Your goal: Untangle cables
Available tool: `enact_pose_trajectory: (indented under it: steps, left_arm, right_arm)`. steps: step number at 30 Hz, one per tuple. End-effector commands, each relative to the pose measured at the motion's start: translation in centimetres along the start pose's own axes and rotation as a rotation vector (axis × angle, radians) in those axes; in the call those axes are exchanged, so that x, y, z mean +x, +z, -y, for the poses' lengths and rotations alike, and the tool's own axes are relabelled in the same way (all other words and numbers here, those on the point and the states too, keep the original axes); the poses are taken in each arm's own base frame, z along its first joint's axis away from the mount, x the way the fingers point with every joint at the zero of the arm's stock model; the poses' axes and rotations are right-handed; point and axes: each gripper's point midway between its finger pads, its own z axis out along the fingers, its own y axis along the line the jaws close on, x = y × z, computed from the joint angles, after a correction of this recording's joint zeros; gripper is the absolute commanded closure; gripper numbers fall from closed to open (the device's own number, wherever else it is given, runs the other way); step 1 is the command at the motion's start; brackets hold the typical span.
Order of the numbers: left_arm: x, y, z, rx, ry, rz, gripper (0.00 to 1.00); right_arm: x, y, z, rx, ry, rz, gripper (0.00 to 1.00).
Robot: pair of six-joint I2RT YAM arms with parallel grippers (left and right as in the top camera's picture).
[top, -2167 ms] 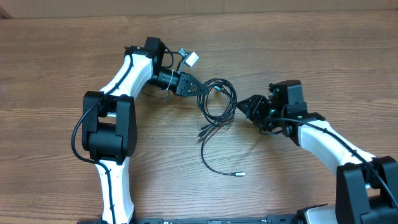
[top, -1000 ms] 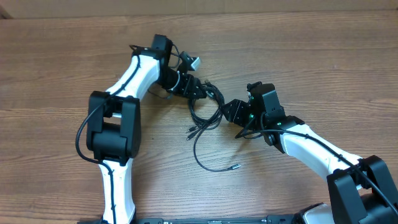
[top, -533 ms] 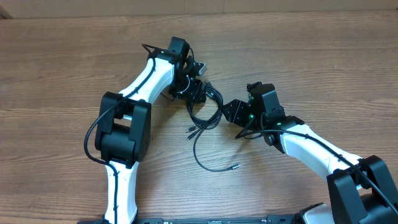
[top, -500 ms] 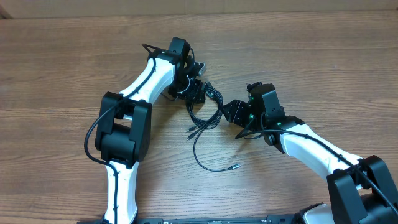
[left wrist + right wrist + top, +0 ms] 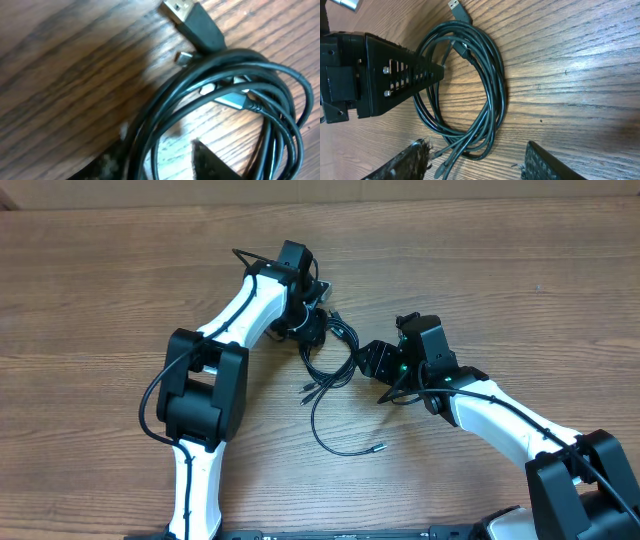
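Between the two end effectors, on the brown wood-grain table: thin black flexible cables, wound together as one overlapping coil, several strands running side by side.

Item, left gripper: black fingers parted, straddling a few strands at the coil's near edge. A gap shows beside the strands, so no pinch as far as can be seen. Just ahead of it, a black rectangular USB plug with a silver metal end sticks out past the coil.

Item, right gripper: fingers spread wide, nothing held. The coil lies directly ahead of it.

Item, loose cable tail with a small silver tip: trails out of the coil, behind the right gripper toward the robot's base.

Progress, by judgement: early. No cable lies on its own; only the tail and a few plug ends sit outside the coil. Remaining: pin the coil, grip single strands, draw each clear.
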Motion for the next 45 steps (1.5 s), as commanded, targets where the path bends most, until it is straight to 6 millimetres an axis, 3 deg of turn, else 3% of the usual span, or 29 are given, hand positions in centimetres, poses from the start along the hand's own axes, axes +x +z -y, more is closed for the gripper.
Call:
enact_pose_trajectory:
  steps: [1, 3, 6, 11, 15, 17, 20, 24, 28, 32, 39, 45]
  left_arm:
    - [2.1, 4.1, 0.2, -0.008, 0.002, -0.101, 0.65]
    - [2.0, 4.2, 0.4, -0.008, 0.009, -0.099, 0.69]
    - [2.0, 4.1, 0.5, -0.008, 0.011, -0.098, 0.78]
    - [2.1, 4.0, 0.5, -0.007, 0.008, -0.104, 0.89]
    - [1.9, 3.7, 1.0, 0.017, 0.008, -0.103, 0.95]
    - [1.5, 3.0, 1.8, 0.057, 0.004, -0.103, 0.96]
    - [1.2, 2.2, 2.1, 0.071, -0.001, -0.107, 0.96]
    - [0.9, 1.3, 2.7, 0.095, 0.004, -0.110, 0.96]
    - [0.8, 0.6, 5.6, 0.266, 0.096, -0.097, 0.96]
    - [0.8, -0.1, 7.5, 0.387, 0.148, -0.082, 0.95]
    - [0.5, -0.9, 6.8, 0.389, 0.127, -0.077, 0.96]
    - [0.3, -1.2, 6.2, 0.397, 0.108, -0.067, 0.96]
  right_arm:
    - [0.1, 0.1, 0.2, 0.010, -0.008, 0.005, 0.39]
    - [0.1, 0.1, 0.3, 0.015, -0.008, 0.008, 0.38]
    - [0.1, 0.1, 0.4, 0.019, -0.006, 0.007, 0.21]
    - [-0.1, 0.1, 0.1, 0.002, -0.008, 0.011, 0.22]
    - [0.2, 0.1, 0.4, 0.015, -0.003, 0.001, 0.31]
    - [0.4, 0.0, 1.4, 0.069, 0.005, 0.002, 0.42]
    - [0.5, 0.0, 2.7, 0.133, 0.023, 0.011, 0.44]
    - [0.4, 0.0, 2.7, 0.131, 0.022, 0.015, 0.47]
    - [0.5, 0.0, 2.8, 0.134, 0.023, 0.013, 0.56]
    - [0.7, 0.3, 3.1, 0.144, 0.054, 0.004, 0.58]
    - [1.9, 1.5, 4.4, 0.174, 0.174, -0.036, 0.59]
    - [1.9, 1.7, 4.2, 0.160, 0.172, -0.044, 0.60]
